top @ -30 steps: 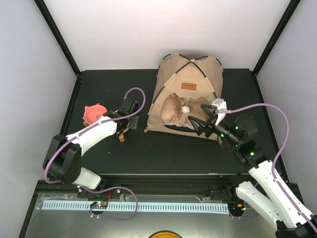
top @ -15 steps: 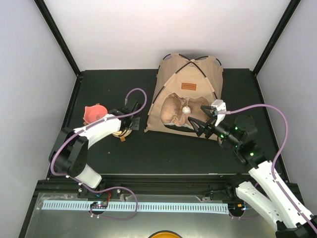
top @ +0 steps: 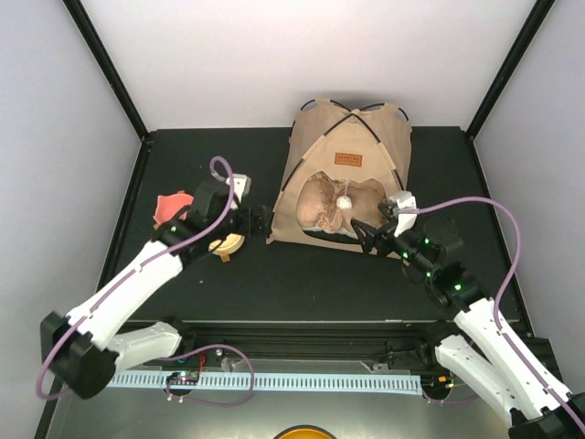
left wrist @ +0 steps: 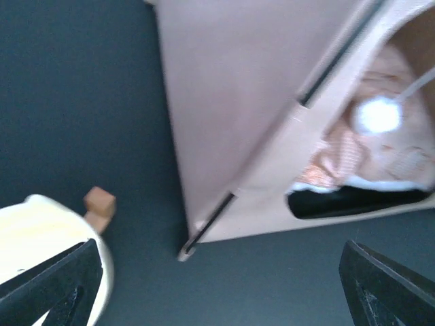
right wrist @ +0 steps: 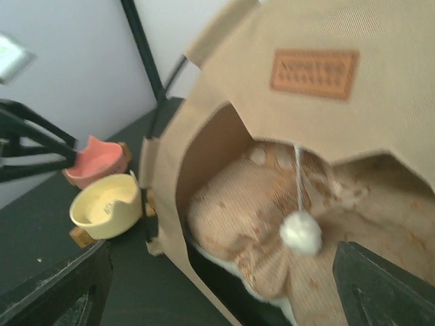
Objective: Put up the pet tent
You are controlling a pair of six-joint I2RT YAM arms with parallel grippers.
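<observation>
The pet tent (top: 320, 137) stands upright at the back middle of the table, tan with crossing black poles and a brown label (top: 348, 158). A beige cushion (top: 320, 203) and a hanging white pompom (top: 344, 202) show in its doorway. My left gripper (top: 259, 221) is open beside the tent's front left corner, holding nothing. In the left wrist view the gripper (left wrist: 217, 292) hangs just short of the pole end (left wrist: 182, 251). My right gripper (top: 366, 234) is open at the doorway's right front; in the right wrist view it (right wrist: 221, 292) faces the cushion (right wrist: 272, 224), empty.
A yellow bowl (top: 224, 242) and a pink bowl (top: 172, 207) sit on the black table left of the tent, under and beside my left arm. The yellow bowl (left wrist: 41, 231) lies close to the left finger. Black frame posts rise at both back corners.
My left gripper has opened and swung right from the yellow bowl to the tent's front left corner. The right gripper has drifted slightly left and down at the doorway.
</observation>
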